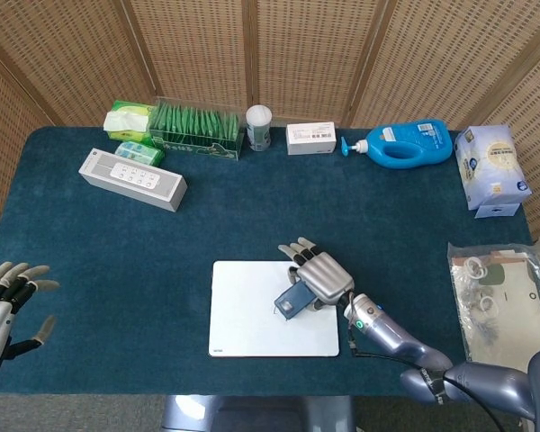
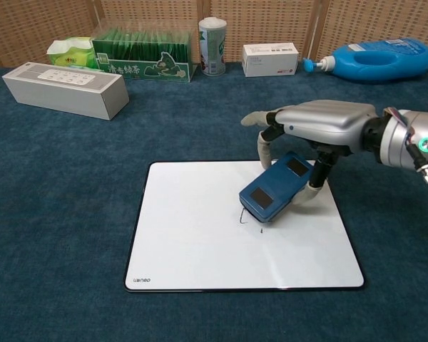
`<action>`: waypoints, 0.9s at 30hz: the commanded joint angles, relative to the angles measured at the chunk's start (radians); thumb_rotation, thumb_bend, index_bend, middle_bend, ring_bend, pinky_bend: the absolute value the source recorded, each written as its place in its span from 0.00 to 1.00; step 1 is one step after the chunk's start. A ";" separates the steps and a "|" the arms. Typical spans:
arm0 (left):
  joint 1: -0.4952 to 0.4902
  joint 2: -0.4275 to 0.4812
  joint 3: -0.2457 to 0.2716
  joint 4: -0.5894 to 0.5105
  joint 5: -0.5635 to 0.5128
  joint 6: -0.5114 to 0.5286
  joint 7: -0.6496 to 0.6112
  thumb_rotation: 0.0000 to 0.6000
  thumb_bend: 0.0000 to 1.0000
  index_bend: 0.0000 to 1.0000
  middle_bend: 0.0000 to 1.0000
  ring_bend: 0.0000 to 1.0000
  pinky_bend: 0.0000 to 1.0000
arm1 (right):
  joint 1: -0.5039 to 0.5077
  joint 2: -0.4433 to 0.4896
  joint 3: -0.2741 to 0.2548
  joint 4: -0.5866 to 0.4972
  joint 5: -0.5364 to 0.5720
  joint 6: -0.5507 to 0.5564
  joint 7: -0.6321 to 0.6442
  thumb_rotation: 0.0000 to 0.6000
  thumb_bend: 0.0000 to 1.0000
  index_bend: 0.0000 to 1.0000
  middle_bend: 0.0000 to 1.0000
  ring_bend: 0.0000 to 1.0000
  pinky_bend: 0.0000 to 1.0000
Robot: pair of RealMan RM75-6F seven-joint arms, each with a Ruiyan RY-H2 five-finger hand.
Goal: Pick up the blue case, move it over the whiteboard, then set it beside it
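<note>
So the right hand (image 2: pixel 321 127) has the blue case (image 2: pixel 274 195) pinched between thumb and curled fingers, tilted and lifted clear of the whiteboard (image 2: pixel 200 242), over its right part. The only writing on the board I can sort of read is a small logo in the lower left corner, looks like "wineo" but it's tiny, plus two small dark marks just under the case. The case shows two dark rectangular patches on top. Far behind the hand there's one green box of packets (image 2: pixel 143 58) with white characters I can't read, one white cylinder tub (image 2: pixel 212 45), one small white labelled box (image 2: pixel 269 58), one blue bottle (image 2: pixel 374 60) lying down and one grey power-strip box (image 2: pixel 64 89). The left hand (image 1: pixel 4 301) is way off to the left, fingers spread, holding nothing.
</note>
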 commanded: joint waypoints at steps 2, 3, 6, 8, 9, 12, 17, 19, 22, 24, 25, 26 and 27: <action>0.003 0.003 -0.001 0.008 -0.007 0.003 -0.009 1.00 0.46 0.30 0.21 0.13 0.02 | 0.022 -0.033 0.010 -0.004 0.015 -0.030 -0.008 1.00 0.04 0.65 0.00 0.00 0.00; 0.003 0.003 -0.001 0.010 -0.009 0.003 -0.012 1.00 0.46 0.30 0.21 0.13 0.02 | 0.027 -0.042 0.010 -0.001 0.018 -0.036 -0.011 1.00 0.04 0.65 0.00 0.00 0.00; 0.004 0.003 0.000 0.017 -0.013 0.002 -0.020 1.00 0.45 0.30 0.21 0.13 0.02 | 0.045 -0.084 0.008 0.012 0.026 -0.063 -0.022 1.00 0.04 0.65 0.00 0.00 0.00; 0.005 0.002 0.001 0.023 -0.016 0.001 -0.027 1.00 0.46 0.30 0.21 0.13 0.02 | 0.059 -0.120 0.010 0.028 0.031 -0.078 -0.031 1.00 0.04 0.65 0.00 0.00 0.00; 0.005 0.002 0.001 0.025 -0.017 0.001 -0.029 1.00 0.46 0.30 0.21 0.13 0.02 | 0.063 -0.130 0.010 0.033 0.032 -0.081 -0.034 1.00 0.04 0.65 0.00 0.00 0.00; 0.007 0.003 0.001 0.031 -0.022 0.001 -0.034 1.00 0.46 0.30 0.21 0.13 0.02 | 0.074 -0.162 0.012 0.048 0.035 -0.087 -0.042 1.00 0.04 0.65 0.00 0.00 0.00; 0.008 0.006 0.001 0.033 -0.020 0.003 -0.038 1.00 0.46 0.30 0.21 0.13 0.02 | 0.078 -0.182 0.007 0.065 0.044 -0.092 -0.050 1.00 0.04 0.65 0.00 0.00 0.00; 0.008 0.006 0.002 0.032 -0.018 0.005 -0.037 1.00 0.45 0.30 0.21 0.13 0.02 | 0.075 -0.179 0.004 0.065 0.047 -0.088 -0.051 1.00 0.04 0.65 0.00 0.00 0.00; 0.007 0.006 0.002 0.025 -0.010 0.006 -0.032 1.00 0.46 0.30 0.21 0.13 0.02 | 0.058 -0.153 0.000 0.053 0.050 -0.065 -0.053 1.00 0.04 0.65 0.00 0.00 0.00; 0.005 0.005 0.002 0.022 -0.006 0.005 -0.027 1.00 0.46 0.30 0.21 0.13 0.02 | 0.050 -0.137 0.000 0.045 0.052 -0.052 -0.052 1.00 0.04 0.65 0.00 0.00 0.00; 0.005 0.005 0.002 0.020 -0.005 0.005 -0.025 1.00 0.46 0.30 0.21 0.13 0.02 | 0.047 -0.131 0.000 0.042 0.053 -0.048 -0.052 1.00 0.04 0.65 0.00 0.00 0.00; 0.004 0.005 0.001 0.017 -0.004 0.005 -0.022 1.00 0.46 0.30 0.21 0.13 0.02 | 0.043 -0.122 0.000 0.038 0.054 -0.043 -0.052 1.00 0.04 0.65 0.00 0.00 0.00; 0.003 0.005 0.001 0.016 -0.003 0.005 -0.020 1.00 0.46 0.30 0.21 0.13 0.02 | 0.040 -0.115 -0.001 0.035 0.055 -0.040 -0.052 1.00 0.04 0.65 0.00 0.00 0.00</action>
